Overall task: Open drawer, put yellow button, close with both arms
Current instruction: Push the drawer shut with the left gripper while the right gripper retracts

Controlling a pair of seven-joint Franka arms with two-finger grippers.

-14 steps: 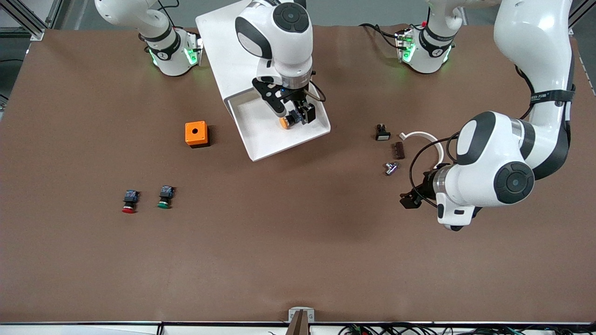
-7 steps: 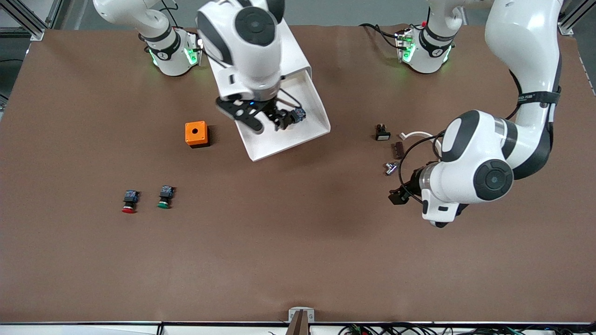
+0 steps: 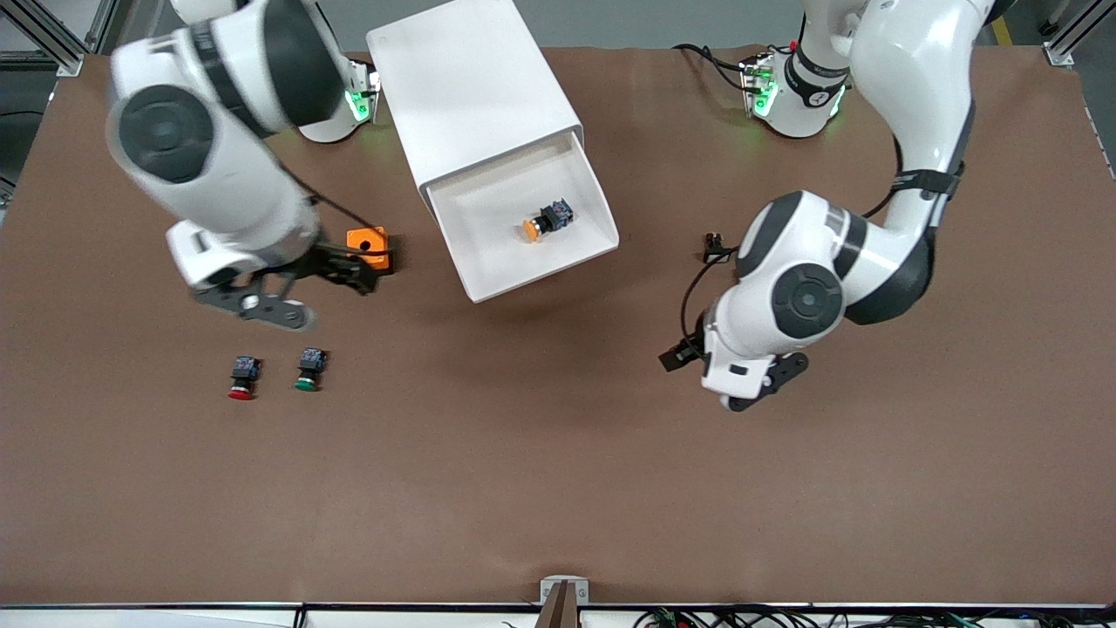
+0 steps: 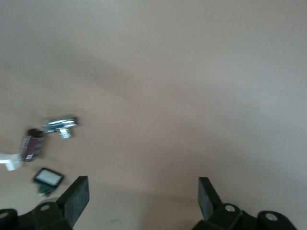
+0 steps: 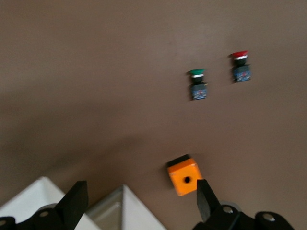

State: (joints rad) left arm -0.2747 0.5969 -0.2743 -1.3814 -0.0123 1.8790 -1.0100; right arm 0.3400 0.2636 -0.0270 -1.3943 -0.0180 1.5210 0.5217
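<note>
The white cabinet [image 3: 471,87] stands between the arm bases, with its top drawer [image 3: 602,228] pulled out toward the front camera. The yellow button [image 3: 540,222] lies on its side in the drawer, free of both grippers. My right gripper [image 3: 349,269] is open and empty, up in the air over the orange box [image 3: 367,248] beside the drawer. In the right wrist view its fingers [image 5: 140,196] frame that box [image 5: 184,176] and a white drawer corner [image 5: 132,211]. My left gripper [image 3: 677,357] is open and empty over bare table; in the left wrist view [image 4: 142,191] nothing lies between its fingers.
A red-capped button [image 3: 241,378] and a green-capped button [image 3: 309,369] lie nearer the front camera toward the right arm's end. Small parts lie by the left arm: a white-faced switch [image 4: 48,177], a brown piece [image 4: 32,146] and a silver piece [image 4: 61,127].
The right gripper swung away from the yellow button in the drawer toward the right arm's end, over the orange box. The left arm moved toward the table's middle.
</note>
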